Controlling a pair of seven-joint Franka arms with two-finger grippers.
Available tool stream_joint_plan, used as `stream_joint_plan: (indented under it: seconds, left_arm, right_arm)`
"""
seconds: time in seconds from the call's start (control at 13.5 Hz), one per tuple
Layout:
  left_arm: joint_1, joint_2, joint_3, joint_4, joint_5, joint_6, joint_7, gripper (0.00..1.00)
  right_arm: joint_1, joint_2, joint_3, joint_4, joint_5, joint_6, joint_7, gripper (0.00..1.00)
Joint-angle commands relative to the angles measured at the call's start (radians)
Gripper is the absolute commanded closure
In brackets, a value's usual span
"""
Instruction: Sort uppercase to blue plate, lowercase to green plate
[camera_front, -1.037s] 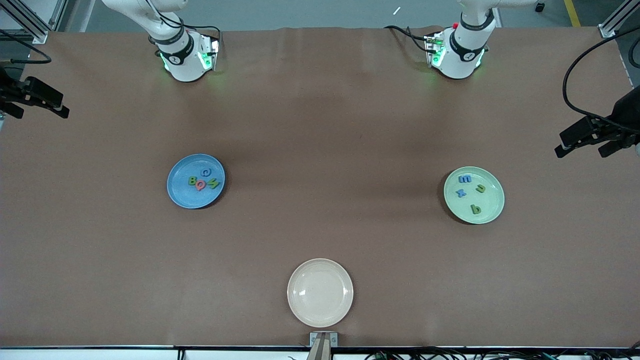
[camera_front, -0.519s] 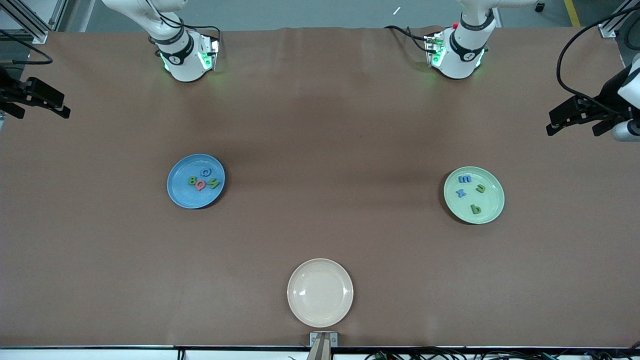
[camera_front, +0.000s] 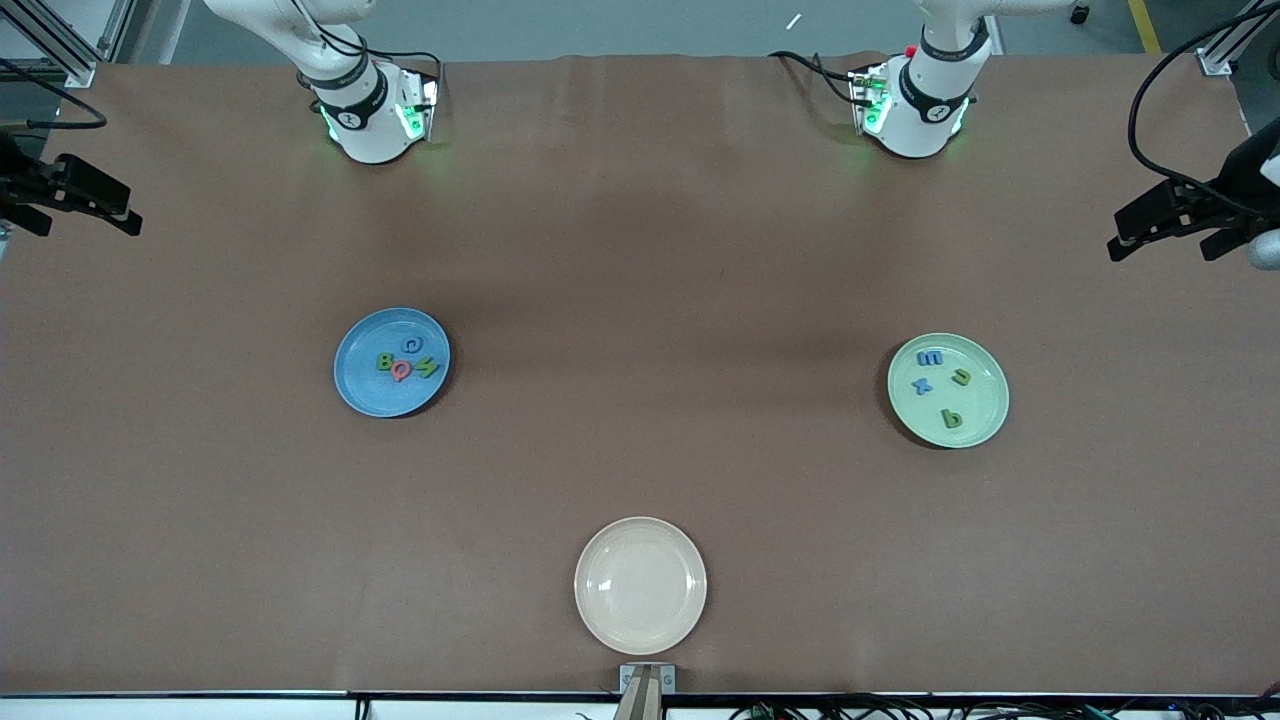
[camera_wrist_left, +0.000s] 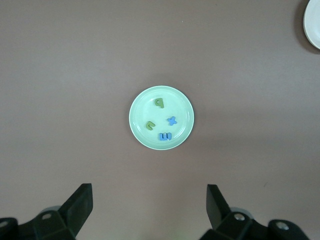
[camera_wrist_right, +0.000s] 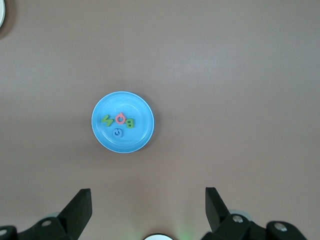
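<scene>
A: Where is the blue plate (camera_front: 392, 362) found?
B: It is set on the brown worktop (camera_front: 640, 300) toward the right arm's end, and in the right wrist view it is seen below the right hand (camera_wrist_right: 148, 207), between and ahead of the two spread fingers. Four capitals are gathered in it: a red Q (camera_front: 401, 371) with a green B (camera_front: 384, 361) just beside it, a green N (camera_front: 428, 367) beside the Q toward the left arm's end, and a blue C (camera_front: 410, 344) farther from the front camera than the Q.

A: And the green plate (camera_front: 948, 390)?
B: It is placed toward the left arm's end, and in the left wrist view it is seen below the left hand (camera_wrist_left: 150, 205). A blue m (camera_front: 929, 357), a blue x (camera_front: 921, 385), a green u (camera_front: 960, 377) and a green p/b (camera_front: 951, 418) are spread apart inside it, none touching.

A: How are the hands held?
B: The right hand is held up at the right arm's end of the worktop, fingers wide apart, nothing gripped. The left hand (camera_front: 1165, 222) is held up at the left arm's end, likewise spread and empty.

A: Is anything else noted?
B: A cream-beige plate (camera_front: 640, 585) is seen nearer the front camera than both other plates, about midway between them, with no letters in it.
</scene>
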Motion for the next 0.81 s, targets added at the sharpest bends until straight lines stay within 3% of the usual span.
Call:
stream_joint_plan:
  seconds: [0.0,0.74]
  left_arm:
    - [0.006,-0.011,-0.002,-0.004,0.010,-0.013,0.016,0.00]
    - [0.000,-0.011,-0.010,-0.006,0.010,-0.013,0.015,0.00]
  right_arm:
    - [0.002,-0.025,0.001,-0.025,-0.007,-0.001,-0.009,0.00]
    - [0.002,-0.026,0.001,-0.032,-0.007,-0.003,-0.009,0.00]
